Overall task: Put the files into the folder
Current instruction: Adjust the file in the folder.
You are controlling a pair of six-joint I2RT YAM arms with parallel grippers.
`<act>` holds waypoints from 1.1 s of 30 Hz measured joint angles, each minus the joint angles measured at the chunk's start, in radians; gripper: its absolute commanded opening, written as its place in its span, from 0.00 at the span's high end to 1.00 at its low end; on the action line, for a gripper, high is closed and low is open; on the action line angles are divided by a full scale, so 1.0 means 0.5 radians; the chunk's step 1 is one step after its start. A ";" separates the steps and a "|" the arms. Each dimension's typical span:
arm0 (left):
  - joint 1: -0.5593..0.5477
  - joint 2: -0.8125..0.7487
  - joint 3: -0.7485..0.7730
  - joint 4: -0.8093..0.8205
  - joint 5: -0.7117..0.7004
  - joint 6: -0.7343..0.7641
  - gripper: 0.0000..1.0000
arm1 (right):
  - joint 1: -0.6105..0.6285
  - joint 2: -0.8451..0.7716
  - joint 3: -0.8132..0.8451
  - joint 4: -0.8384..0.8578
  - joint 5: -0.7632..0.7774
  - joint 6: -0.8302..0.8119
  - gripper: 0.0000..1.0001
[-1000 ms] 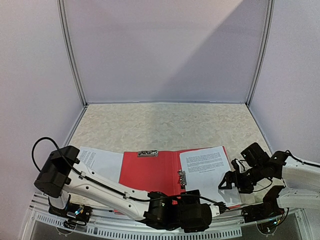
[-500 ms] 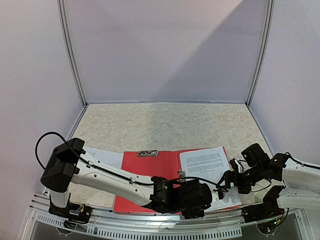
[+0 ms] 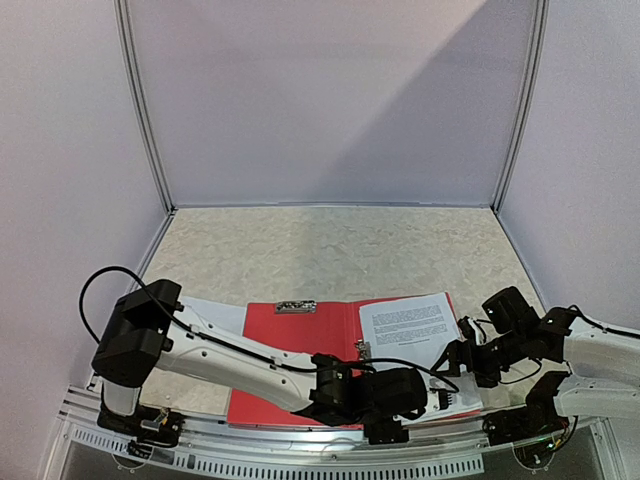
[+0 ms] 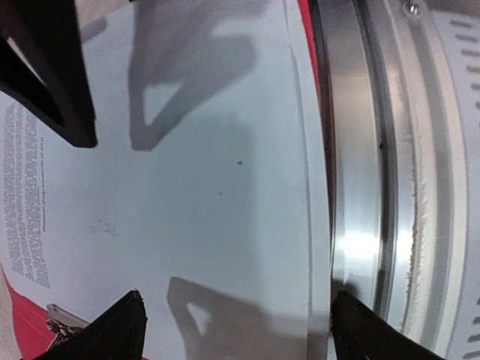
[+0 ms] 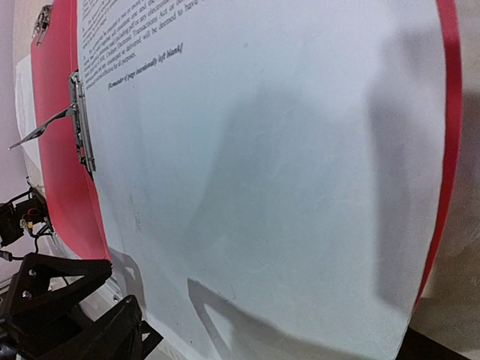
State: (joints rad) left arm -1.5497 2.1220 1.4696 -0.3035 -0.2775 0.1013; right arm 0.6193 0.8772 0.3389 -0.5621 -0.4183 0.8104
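Note:
The red folder lies open near the table's front edge, with a metal clip at its spine. A white printed sheet lies on its right cover; it also shows in the left wrist view and the right wrist view. A second sheet lies left of the folder, partly under my left arm. My left gripper is open just above the sheet's near edge. My right gripper is open over the sheet's right part. Neither holds anything.
A metal rail runs along the table's front edge, right beside the left gripper. My left arm stretches across the front of the folder. The right gripper's black finger shows in the left wrist view. Walls enclose the speckled tabletop.
My left arm has swung its wrist farther from the front rail, bringing its gripper over the sheet's near edge. The right arm has barely moved.

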 measured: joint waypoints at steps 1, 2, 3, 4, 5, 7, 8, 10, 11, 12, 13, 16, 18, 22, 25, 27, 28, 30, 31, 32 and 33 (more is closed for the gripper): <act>0.000 0.015 0.002 -0.011 -0.006 -0.001 0.16 | 0.000 0.001 0.000 0.001 0.000 0.001 0.06; 0.005 0.031 0.002 -0.026 -0.011 -0.001 0.17 | 0.000 0.002 0.000 0.002 0.000 0.001 0.06; 0.008 0.040 0.002 -0.039 -0.013 -0.002 0.17 | 0.000 0.004 0.000 0.004 -0.002 0.000 0.06; 0.014 0.047 0.002 -0.054 -0.019 -0.002 0.18 | 0.000 0.004 0.000 0.004 -0.002 0.000 0.06; 0.023 0.048 0.002 -0.069 -0.024 -0.001 0.18 | 0.000 0.005 0.000 0.005 -0.003 0.000 0.06; 0.040 0.047 0.002 -0.078 -0.020 -0.002 0.18 | 0.000 0.008 0.000 0.008 -0.005 0.000 0.06; 0.047 0.047 0.002 -0.077 -0.002 -0.005 0.18 | 0.000 0.008 0.000 0.010 -0.006 -0.001 0.06; 0.051 0.043 0.002 -0.078 0.014 -0.005 0.17 | 0.000 0.009 0.000 0.011 -0.006 -0.002 0.06; 0.055 0.039 -0.003 -0.076 0.022 -0.005 0.17 | 0.000 0.013 0.000 0.013 -0.007 -0.002 0.06; 0.060 0.032 -0.010 -0.076 0.030 -0.005 0.17 | 0.000 0.014 0.000 0.014 -0.008 -0.004 0.06; 0.068 0.024 -0.017 -0.078 0.041 -0.005 0.17 | 0.000 0.017 0.000 0.017 -0.008 -0.005 0.06; 0.101 0.008 -0.026 -0.089 0.072 -0.005 0.16 | 0.000 0.027 -0.001 0.021 -0.011 -0.008 0.06; 0.119 0.005 -0.026 -0.098 0.082 -0.003 0.16 | 0.000 0.029 -0.001 0.022 -0.012 -0.009 0.06; 0.143 0.005 -0.026 -0.134 0.111 0.001 0.16 | 0.000 0.030 -0.001 0.022 -0.012 -0.011 0.06; 0.150 0.005 -0.026 -0.159 0.121 0.001 0.16 | 0.000 0.030 0.000 0.020 -0.010 -0.021 0.09; 0.153 0.005 -0.026 -0.160 0.124 -0.001 0.16 | 0.000 0.030 0.000 0.011 0.002 -0.040 0.16; 0.154 0.005 -0.026 -0.160 0.124 -0.002 0.16 | 0.000 0.031 0.001 0.007 0.012 -0.056 0.19; 0.159 0.005 -0.024 -0.159 0.127 -0.002 0.17 | 0.000 0.047 0.002 0.000 0.045 -0.089 0.21; 0.163 0.005 -0.021 -0.160 0.130 -0.002 0.17 | 0.000 0.060 0.008 -0.004 0.054 -0.104 0.22; 0.169 0.007 -0.011 -0.168 0.130 -0.002 0.18 | 0.000 0.073 0.014 -0.005 0.063 -0.117 0.22; 0.176 0.015 0.011 -0.177 0.130 -0.002 0.19 | 0.000 0.098 0.024 -0.008 0.071 -0.130 0.22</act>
State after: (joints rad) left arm -1.4616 2.1296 1.4754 -0.3920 -0.2127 0.1005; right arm 0.6193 0.9260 0.3508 -0.5659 -0.3828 0.7452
